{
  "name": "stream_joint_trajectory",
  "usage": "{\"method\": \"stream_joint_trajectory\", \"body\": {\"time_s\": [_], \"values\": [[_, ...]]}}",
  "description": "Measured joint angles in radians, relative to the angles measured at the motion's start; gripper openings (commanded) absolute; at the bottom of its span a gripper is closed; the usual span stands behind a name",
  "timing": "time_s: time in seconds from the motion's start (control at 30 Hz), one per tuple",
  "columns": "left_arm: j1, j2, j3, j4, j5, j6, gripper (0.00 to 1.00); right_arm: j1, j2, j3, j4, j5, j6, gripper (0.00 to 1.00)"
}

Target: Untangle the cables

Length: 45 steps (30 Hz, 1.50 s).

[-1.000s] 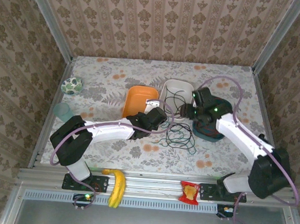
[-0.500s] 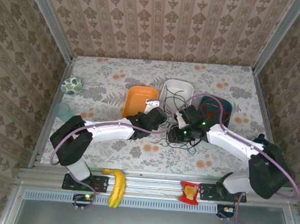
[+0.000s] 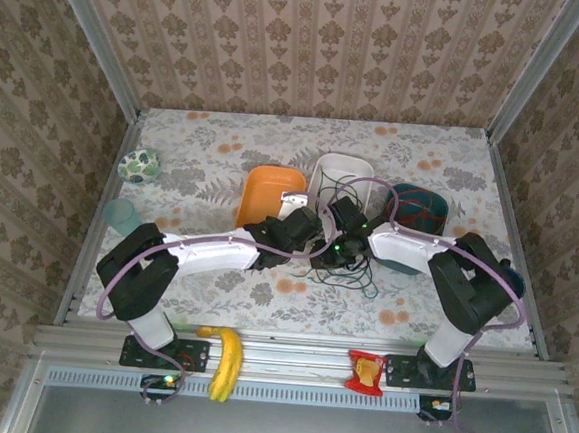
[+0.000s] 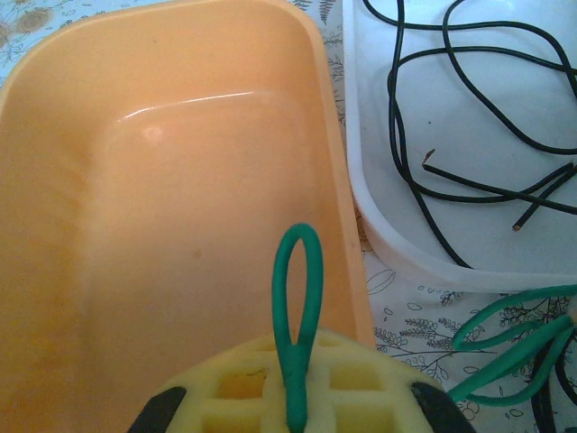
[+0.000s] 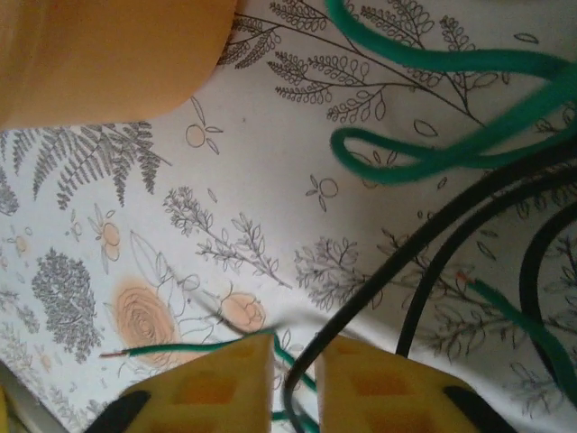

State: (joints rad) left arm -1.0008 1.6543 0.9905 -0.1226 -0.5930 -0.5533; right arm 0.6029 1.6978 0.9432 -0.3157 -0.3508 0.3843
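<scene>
The cables are thin green and black wires. A small tangle [image 3: 357,270] lies on the flowered table between my grippers. My left gripper [image 3: 306,230] [image 4: 297,350] is shut on a green cable loop [image 4: 297,271] that sticks up from its yellow pads over the orange bin [image 4: 162,207]. More green loops [image 4: 514,336] trail off to the right. Loose black cables [image 4: 469,117] lie in the white bin [image 3: 325,167]. My right gripper [image 3: 339,253] [image 5: 296,350] is down at the tangle, its pads closed to a narrow slit on a black cable [image 5: 424,248]. A green cable [image 5: 451,149] lies beyond it.
The orange bin [image 3: 269,193] and the white bin sit side by side behind the tangle. A dark teal bowl [image 3: 417,209] stands to the right. A patterned bowl [image 3: 138,164] and a teal cup [image 3: 121,213] are at the left edge. A banana [image 3: 223,362] and a red packet [image 3: 365,371] lie on the front rail.
My right arm has swung left from the teal bowl down to the tangle, and its jaws have closed. The left arm has kept still, holding the green loop.
</scene>
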Motion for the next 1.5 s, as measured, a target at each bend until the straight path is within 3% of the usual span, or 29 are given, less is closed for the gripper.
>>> {"method": "stream_joint_trajectory", "body": {"time_s": [0.13,0.3,0.57,0.9,1.5], "values": [[0.000,0.000,0.000,0.000,-0.003,0.000,0.00,-0.005,-0.050,-0.002,0.000,0.001,-0.015,0.00],[0.000,0.000,0.000,0.000,-0.005,0.000,0.00,-0.039,-0.283,0.012,-0.015,-0.050,-0.049,0.00],[0.000,0.000,0.000,0.001,-0.006,0.000,0.00,-0.117,-0.544,0.232,-0.048,-0.113,-0.072,0.00],[0.000,0.000,0.000,0.000,-0.006,0.000,0.00,-0.158,-0.634,0.428,0.003,-0.116,-0.067,0.00],[0.000,0.000,0.000,-0.001,-0.005,0.000,0.00,-0.160,-0.719,0.620,0.152,0.045,-0.136,0.00]]}}
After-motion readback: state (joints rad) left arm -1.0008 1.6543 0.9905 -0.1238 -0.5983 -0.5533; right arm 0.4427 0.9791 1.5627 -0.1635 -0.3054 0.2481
